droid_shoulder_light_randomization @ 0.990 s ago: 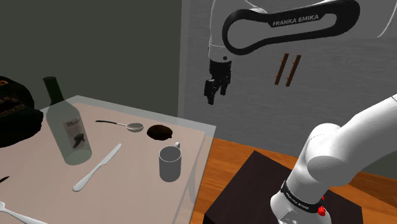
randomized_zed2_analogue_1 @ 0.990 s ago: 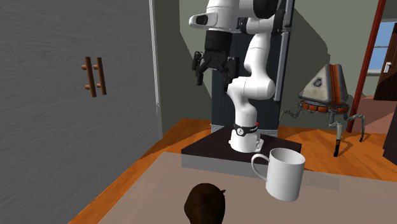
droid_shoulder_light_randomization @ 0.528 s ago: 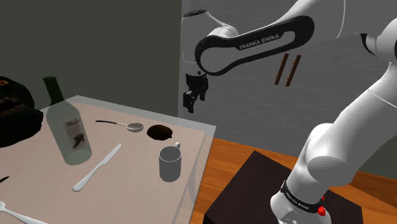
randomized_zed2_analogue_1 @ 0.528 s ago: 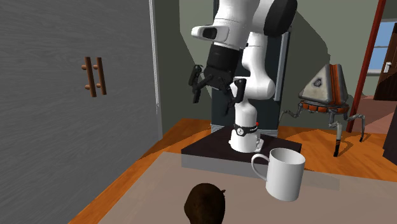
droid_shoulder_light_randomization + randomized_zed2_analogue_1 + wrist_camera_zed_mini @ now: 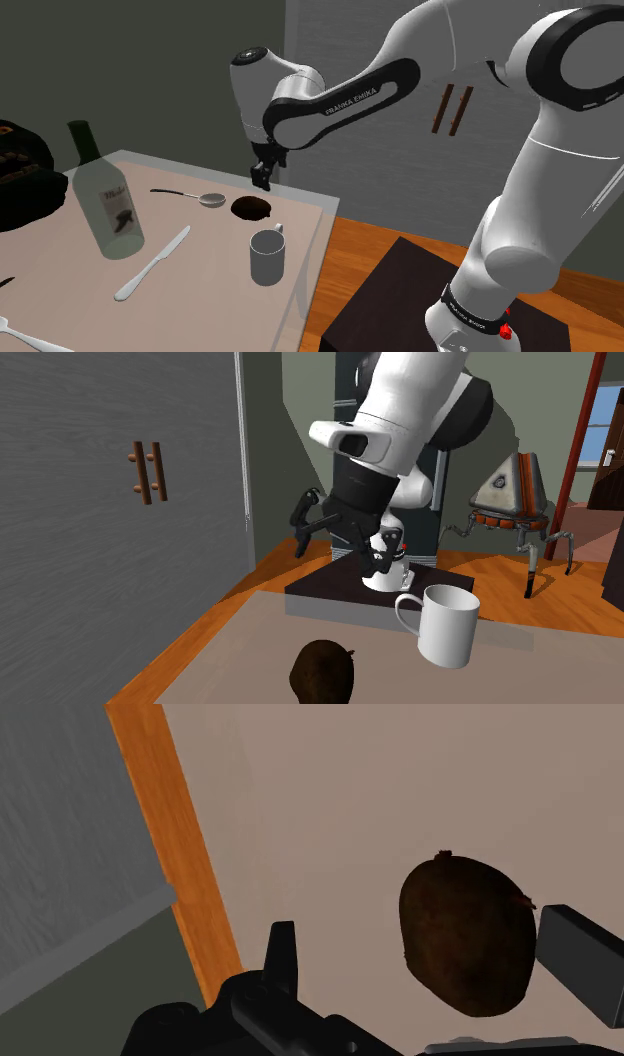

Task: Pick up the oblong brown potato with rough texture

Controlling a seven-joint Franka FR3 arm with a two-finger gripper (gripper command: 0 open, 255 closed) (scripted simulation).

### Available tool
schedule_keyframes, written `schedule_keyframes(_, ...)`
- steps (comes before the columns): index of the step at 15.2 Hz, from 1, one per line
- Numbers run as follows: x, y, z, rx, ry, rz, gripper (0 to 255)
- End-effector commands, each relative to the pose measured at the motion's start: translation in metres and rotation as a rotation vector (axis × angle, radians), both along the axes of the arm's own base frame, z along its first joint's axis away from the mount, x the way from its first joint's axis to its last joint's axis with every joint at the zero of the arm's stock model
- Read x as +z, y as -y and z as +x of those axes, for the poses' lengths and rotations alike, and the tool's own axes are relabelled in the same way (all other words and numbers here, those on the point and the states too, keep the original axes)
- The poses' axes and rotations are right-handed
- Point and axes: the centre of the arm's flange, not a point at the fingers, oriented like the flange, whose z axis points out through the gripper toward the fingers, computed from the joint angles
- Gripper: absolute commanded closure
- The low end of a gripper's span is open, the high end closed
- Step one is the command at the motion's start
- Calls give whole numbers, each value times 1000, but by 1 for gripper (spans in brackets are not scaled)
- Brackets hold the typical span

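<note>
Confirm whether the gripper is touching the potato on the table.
Apart. In the shoulder view the gripper hangs above the potato, with a strip of bare table showing between its fingertips and the potato's top.

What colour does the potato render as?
Dark brown, mottled and rough; the wrist view shows the potato best.

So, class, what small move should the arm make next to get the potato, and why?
Probably lower the end effector straight down. Its fingers stand open with the brown potato between them, untouched, and the shoulder view shows it hovering above the potato on the table.
</note>
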Motion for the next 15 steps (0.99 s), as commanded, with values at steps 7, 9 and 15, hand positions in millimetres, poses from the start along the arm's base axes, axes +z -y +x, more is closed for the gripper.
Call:
schedule_keyframes(7, -65, -66, 59, 130, 38, -121, 0)
schedule_keyframes(9, -81, -81, 72, 159, 46, -148, 0)
schedule_keyframes(15, -113, -81, 72, 159, 46, -148, 0)
